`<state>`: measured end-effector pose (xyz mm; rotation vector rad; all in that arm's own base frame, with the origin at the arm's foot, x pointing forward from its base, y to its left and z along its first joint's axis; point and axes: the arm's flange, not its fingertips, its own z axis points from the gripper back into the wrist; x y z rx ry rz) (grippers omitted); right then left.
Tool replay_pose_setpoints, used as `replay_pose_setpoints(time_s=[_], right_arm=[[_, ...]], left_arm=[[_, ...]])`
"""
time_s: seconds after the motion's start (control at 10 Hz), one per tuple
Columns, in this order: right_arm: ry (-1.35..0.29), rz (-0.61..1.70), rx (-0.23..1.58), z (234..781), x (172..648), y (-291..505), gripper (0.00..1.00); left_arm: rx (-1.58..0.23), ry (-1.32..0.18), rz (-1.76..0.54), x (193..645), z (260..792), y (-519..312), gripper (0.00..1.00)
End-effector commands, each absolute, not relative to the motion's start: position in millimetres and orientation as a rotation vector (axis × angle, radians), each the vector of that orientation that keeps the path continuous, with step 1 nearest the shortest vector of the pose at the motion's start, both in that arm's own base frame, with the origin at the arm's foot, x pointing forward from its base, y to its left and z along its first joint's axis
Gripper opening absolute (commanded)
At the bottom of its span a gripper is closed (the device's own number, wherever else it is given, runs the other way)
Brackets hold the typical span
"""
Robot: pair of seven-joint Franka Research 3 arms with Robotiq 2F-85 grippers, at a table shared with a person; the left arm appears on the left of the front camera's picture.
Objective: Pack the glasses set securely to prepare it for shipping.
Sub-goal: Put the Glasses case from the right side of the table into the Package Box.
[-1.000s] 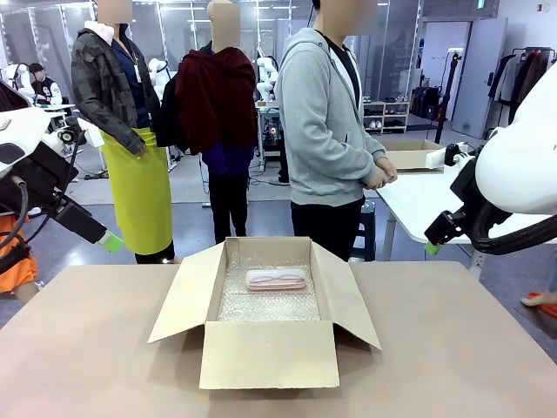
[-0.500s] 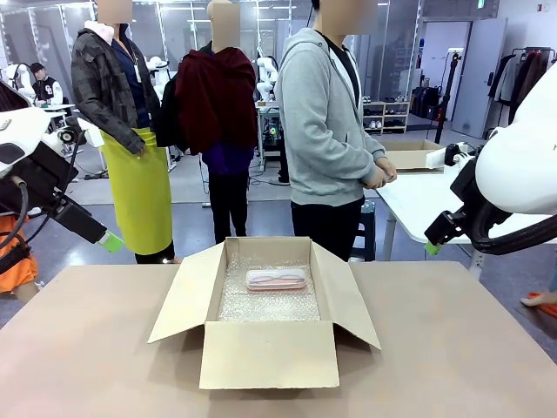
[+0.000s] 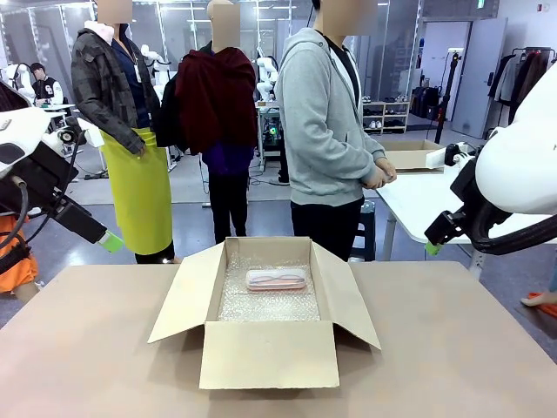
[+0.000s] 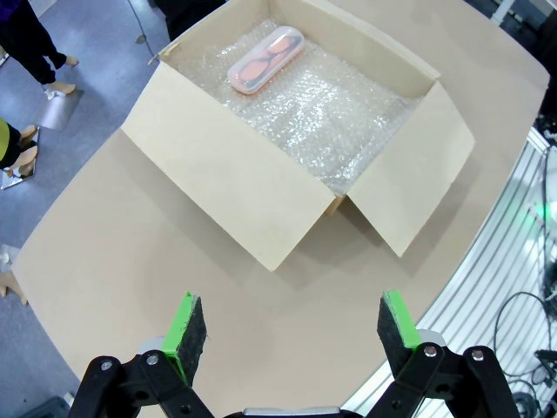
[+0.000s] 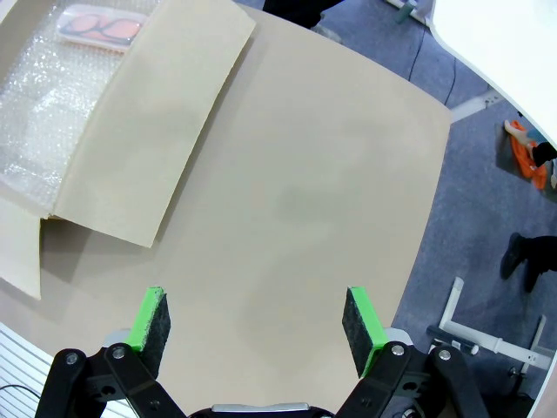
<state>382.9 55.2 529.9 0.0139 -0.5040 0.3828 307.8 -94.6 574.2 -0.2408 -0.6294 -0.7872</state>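
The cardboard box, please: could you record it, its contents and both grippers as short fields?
box: brown cardboard box, flaps open, on the table
lining: bubble wrap over the floor
contents: pink glasses case, lying flat near the far wall
left gripper: open, empty, above the table
right gripper: open, empty, above the table

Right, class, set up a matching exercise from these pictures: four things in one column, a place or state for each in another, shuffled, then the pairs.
Things
1. pink glasses case
2. bubble wrap
3. cardboard box
4. left gripper

Place or state
A. open, empty, above the table
B. lines the box floor
C. on the table, flaps open
D. lies on the bubble wrap, far end of the box

Pairs: 1-D, 2-B, 3-C, 4-A
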Motion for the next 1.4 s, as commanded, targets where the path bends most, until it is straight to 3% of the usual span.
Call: replay_pose_setpoints(time_s=[0.0,1.3], right_arm=[[-0.505,0.392,0.011,530.7,384.6,54.6,1.0],[-0.505,0.392,0.011,530.7,384.6,54.6,1.0]], left_arm=[[-0.247,-0.649,-0.797,308.3,573.9,-93.3,1.0],[-0.247,-0.649,-0.797,308.3,573.9,-93.3,1.0]])
